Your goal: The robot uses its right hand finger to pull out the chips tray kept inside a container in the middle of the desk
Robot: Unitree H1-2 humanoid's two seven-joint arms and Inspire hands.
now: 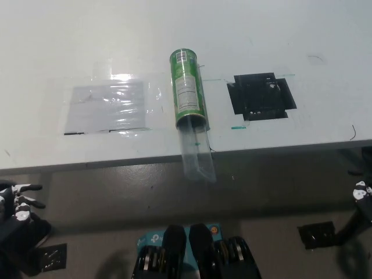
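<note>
Because the clear tray (196, 156) is drawn out of the green can (187, 88) past the desk (46, 35) edge, tipping off is risked. Neither the right hand (362, 200) nor the left hand (16, 200) is holding anything; finger spread cannot be told.

Green container (187, 88) lies on its side on desk (174, 29); clear chips tray (196, 154) protrudes from its near end, overhanging desk edge. Black square (261, 96) beside container.

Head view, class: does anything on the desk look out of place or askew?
Yes. The green chips container lies on its side, and its clear tray sticks out of the open end, overhanging the desk edge. It looks liable to tip off. Both hands, left and right, sit low, off the desk.
</note>
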